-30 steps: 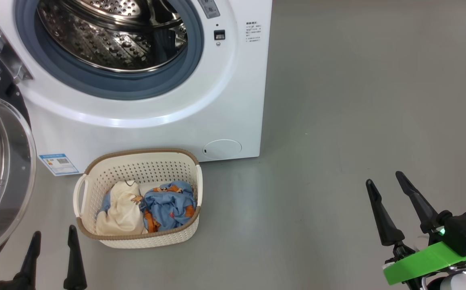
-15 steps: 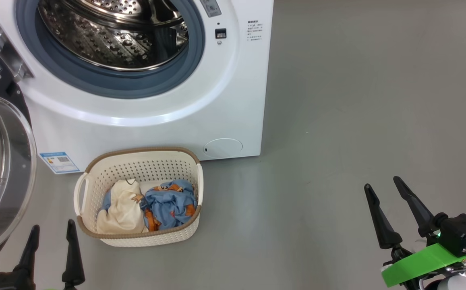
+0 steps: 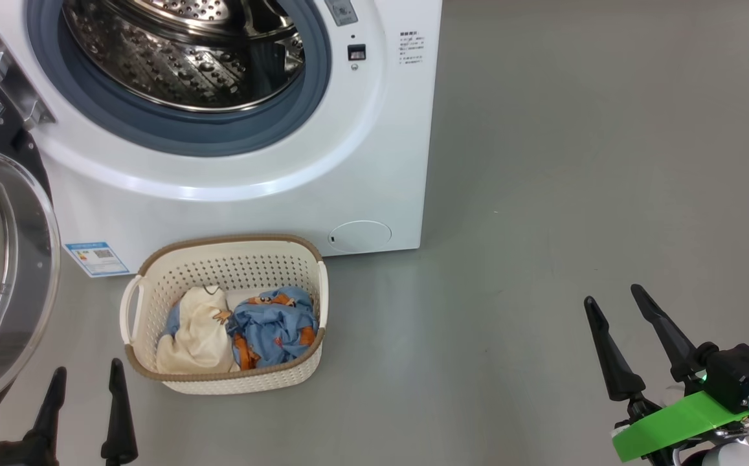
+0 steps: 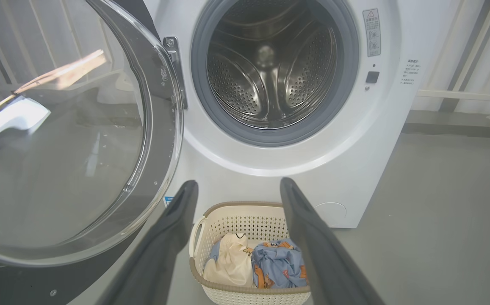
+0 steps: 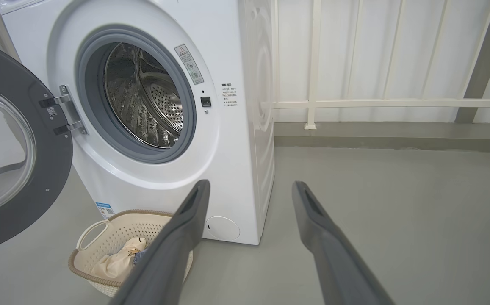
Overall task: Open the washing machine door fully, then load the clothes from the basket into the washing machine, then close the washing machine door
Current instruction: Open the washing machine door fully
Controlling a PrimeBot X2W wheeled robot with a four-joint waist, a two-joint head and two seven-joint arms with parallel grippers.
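Basket (upright) broadside to washing machine

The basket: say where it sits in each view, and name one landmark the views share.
Head view: basket lower left, on the floor.
Left wrist view: basket bottom centre, between the fingers of the left hand.
Right wrist view: basket lower left, partly behind the right hand.
Shared landmark: round white flap low on the washing machine, just right of the basket.

The grey floor bears the washing machine and (just before it) the basket.
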